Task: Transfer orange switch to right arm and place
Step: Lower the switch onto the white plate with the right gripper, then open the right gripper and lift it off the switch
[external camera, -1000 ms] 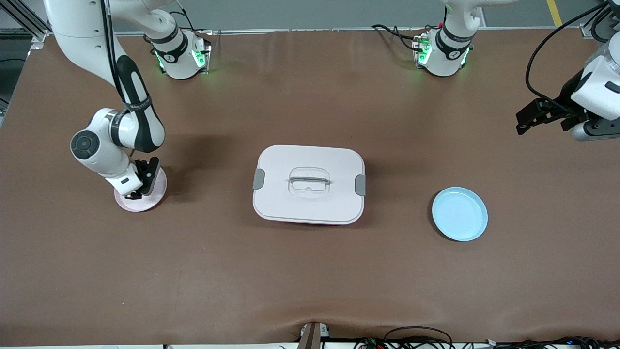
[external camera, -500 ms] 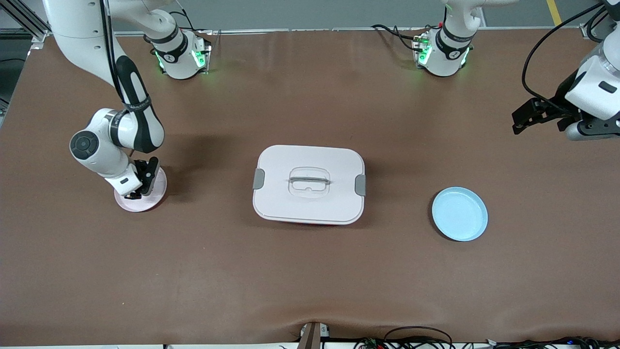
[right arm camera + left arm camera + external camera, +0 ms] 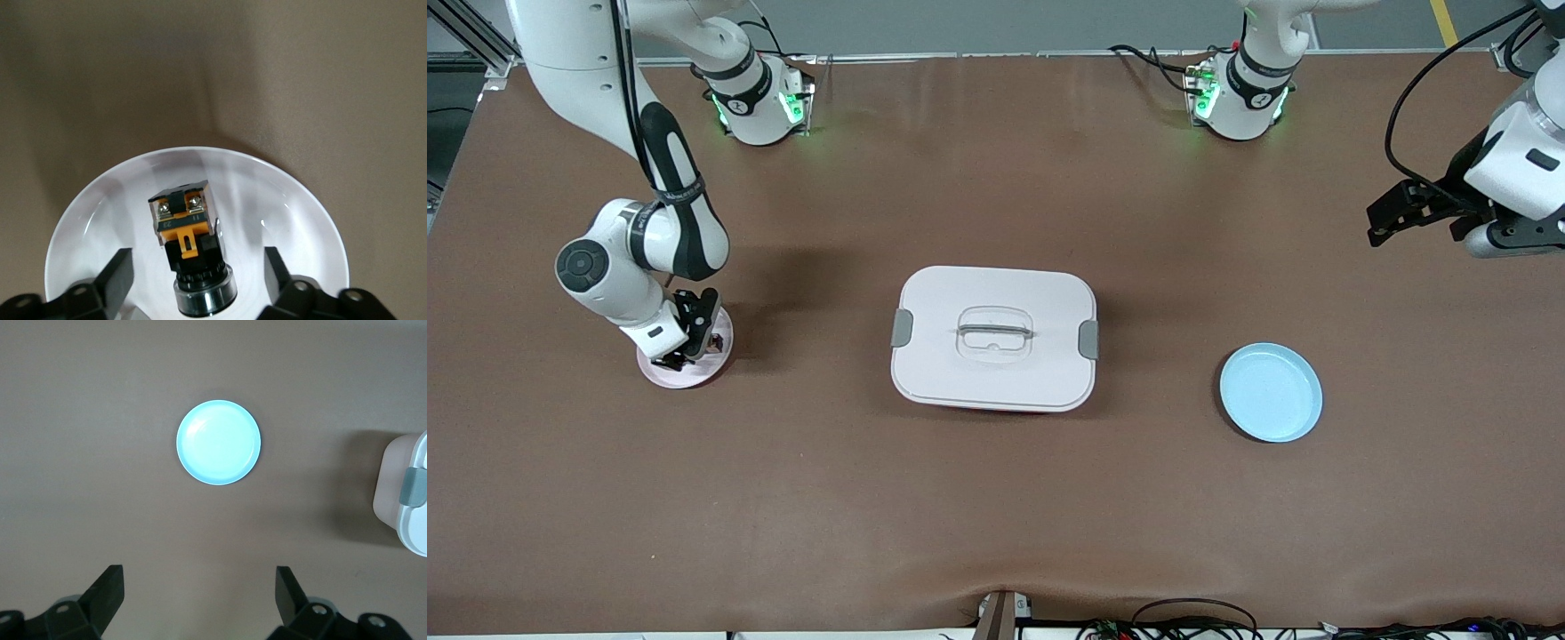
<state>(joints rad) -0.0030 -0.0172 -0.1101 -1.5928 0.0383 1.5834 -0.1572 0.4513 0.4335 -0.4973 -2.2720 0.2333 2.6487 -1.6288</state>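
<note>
Right gripper (image 3: 687, 343): low over the pink plate (image 3: 694, 366) at the right arm's end of the table; fingers spread apart, one on each side of the orange switch (image 3: 190, 250) and clear of it.

Orange switch: lies on the pink plate (image 3: 287, 200), black ringed end toward the wrist camera, orange section and screw terminals away from it.

White lidded box (image 3: 994, 338): table centre, grey clips at both ends, handle recessed in the lid.

Blue plate (image 3: 1271, 392): toward the left arm's end, slightly nearer the front camera than the box.

Left gripper (image 3: 1396, 213): waits aloft over bare table at the left arm's end; fingers (image 3: 107, 590) wide apart, holding nothing.
</note>
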